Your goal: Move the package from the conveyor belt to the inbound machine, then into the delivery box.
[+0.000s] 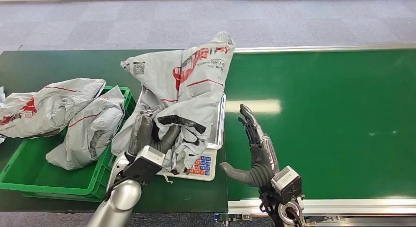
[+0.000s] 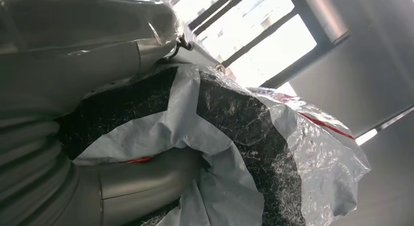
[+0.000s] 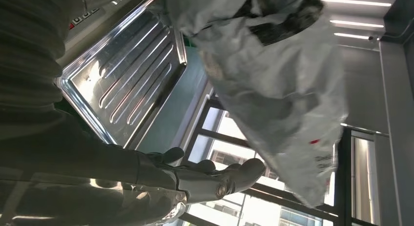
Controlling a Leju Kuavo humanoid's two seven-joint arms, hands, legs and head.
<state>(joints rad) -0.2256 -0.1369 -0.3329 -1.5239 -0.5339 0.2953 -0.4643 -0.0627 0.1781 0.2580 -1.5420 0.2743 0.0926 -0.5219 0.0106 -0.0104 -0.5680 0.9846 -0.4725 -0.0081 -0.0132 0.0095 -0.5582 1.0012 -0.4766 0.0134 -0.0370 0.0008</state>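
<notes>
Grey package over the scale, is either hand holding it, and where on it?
The left hand grips the grey package at its crumpled lower end, near the black patch. The right hand holds nothing, fingers spread.

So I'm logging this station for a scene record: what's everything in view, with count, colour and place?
Held package: one, grey with red print, gripped by the left hand above the scale.
Scale: one, white with a steel tray and coloured keys, between crate and belt.
Crate: one, green, at the left.
Packages in crate: two, grey with red print, piled in the crate.
Conveyor belt: one, green, at the right.
Table: one, dark green, under crate and scale.
Left hand: one, grey, fingers around the held package.
Right hand: one, grey, open, over the belt's near edge.
</notes>
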